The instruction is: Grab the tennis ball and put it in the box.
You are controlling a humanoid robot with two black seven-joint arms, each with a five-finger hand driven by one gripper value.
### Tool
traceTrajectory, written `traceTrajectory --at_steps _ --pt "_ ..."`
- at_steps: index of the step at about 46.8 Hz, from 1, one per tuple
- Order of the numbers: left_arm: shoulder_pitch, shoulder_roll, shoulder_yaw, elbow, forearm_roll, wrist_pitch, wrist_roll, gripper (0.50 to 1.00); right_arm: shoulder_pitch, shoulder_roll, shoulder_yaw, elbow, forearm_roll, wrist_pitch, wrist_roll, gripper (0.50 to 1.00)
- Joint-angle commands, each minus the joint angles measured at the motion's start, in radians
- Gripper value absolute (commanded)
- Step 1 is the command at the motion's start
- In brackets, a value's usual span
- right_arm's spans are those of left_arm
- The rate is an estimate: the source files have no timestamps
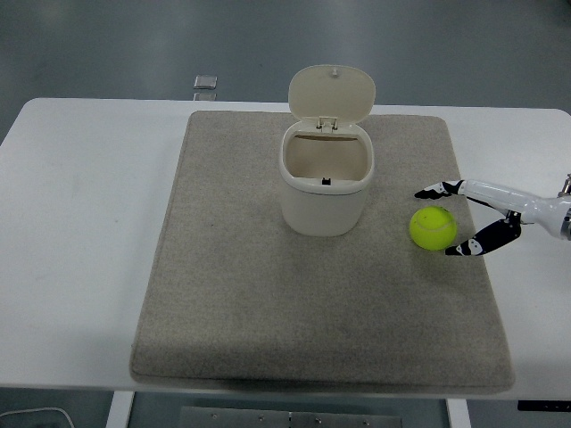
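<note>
Right hand: in from the frame's right edge, fingers spread wide around the ball, not closed on it.
Tennis ball: right of centre, on the grey mat.
Box: centre, lid up.

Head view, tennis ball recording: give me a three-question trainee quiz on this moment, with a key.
1. True or false: the tennis ball lies on the grey mat, to the right of the box.
2. Multiple choice: the lid of the box is A) shut, B) flipped up open, C) lying on the mat.
3. Short answer: how does the right robot hand stand to the ball?

Key:
1. True.
2. B.
3. It reaches in from the right edge, fingers spread on either side of the ball; the ball is not yet lifted, and contact cannot be told.
</note>
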Motion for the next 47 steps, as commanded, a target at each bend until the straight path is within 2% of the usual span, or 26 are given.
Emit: traceTrajectory --at_steps 1,14,24,27,32,40,45,47 --pt "0.0 0.0 0.0 0.0 0.0 0.0 0.0 0.992 -0.001 0.012 0.0 -0.001 0.001 -0.001 -0.003 0.913" --pt "0.0 0.0 0.0 0.0 0.0 0.0 0.0 0.992 -0.006 0.012 0.0 -0.006 0.0 -0.003 -0.003 0.913" --pt "0.0 0.0 0.0 0.0 0.0 0.0 0.0 0.992 -0.014 0.019 -0.004 -0.01 -0.002 -0.029 -0.003 0.901" --pt "0.0 0.0 0.0 0.0 0.0 0.0 0.0 0.992 -0.015 0.022 -0.006 -0.012 -0.002 -0.029 -0.002 0.877" --pt "0.0 0.0 0.0 0.0 0.0 0.0 0.0 0.992 -0.017 0.025 -0.009 -0.012 -0.002 -0.029 -0.002 0.866" --pt "-0.001 0.0 0.0 0.0 0.0 0.0 0.0 0.992 -0.014 0.025 -0.02 -0.012 -0.003 -0.029 -0.002 0.762" --pt "0.0 0.0 -0.001 0.0 0.0 0.0 0.0 0.992 -0.014 0.025 -0.02 -0.012 -0.019 -0.029 -0.002 0.725" --pt "-0.001 0.0 -0.001 0.0 0.0 0.0 0.0 0.992 -0.014 0.025 -0.02 -0.012 -0.02 -0.029 -0.002 0.725"
